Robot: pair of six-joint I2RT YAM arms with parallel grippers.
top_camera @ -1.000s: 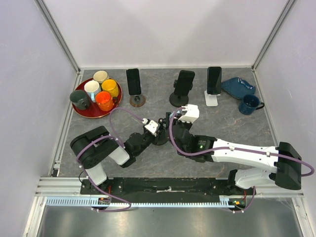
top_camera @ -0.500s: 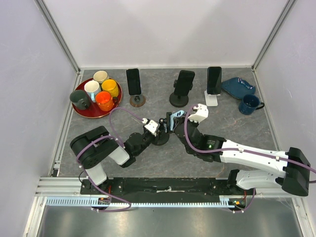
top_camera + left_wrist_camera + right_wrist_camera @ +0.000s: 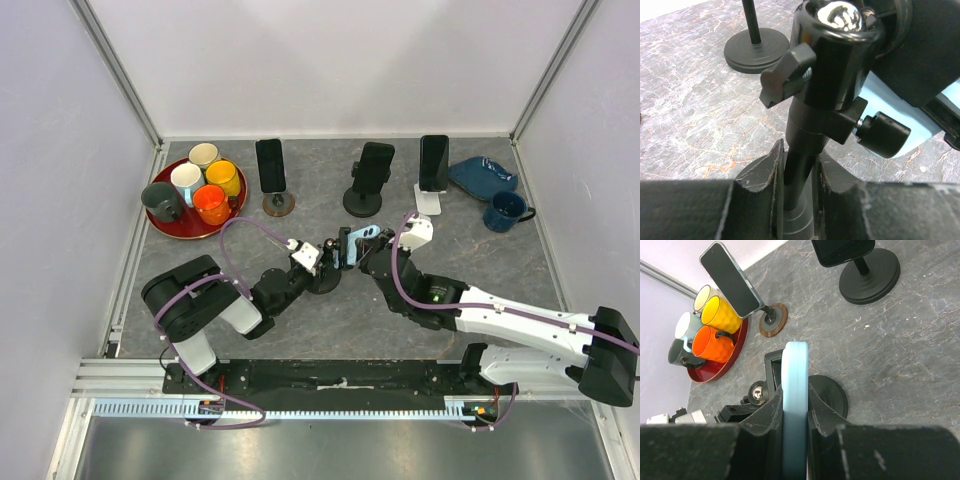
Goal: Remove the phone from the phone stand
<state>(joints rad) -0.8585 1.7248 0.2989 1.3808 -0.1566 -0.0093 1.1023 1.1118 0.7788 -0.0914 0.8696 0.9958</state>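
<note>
The grey marbled table [image 3: 480, 255] sits boxed in by pale walls.

From above, near the table's centre, the left gripper [image 3: 318, 264] pinches the black phone stand [image 3: 326, 284]. At its 2 o'clock, the right gripper [image 3: 352, 250] clamps the pale-blue phone [image 3: 361, 233].

On the left wrist view, the left gripper [image 3: 797, 170] is closed round the post of the phone stand [image 3: 827, 75], with the phone [image 3: 920, 131] at 3 o'clock.

On the right wrist view, the right gripper [image 3: 794, 412] squeezes the phone [image 3: 794, 370] edge-on, and the base of the phone stand [image 3: 834, 396] lies at 3 o'clock.

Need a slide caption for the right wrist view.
Right gripper clamps the light-blue phone edge-on at the black stand; red tray of mugs behind.
</note>
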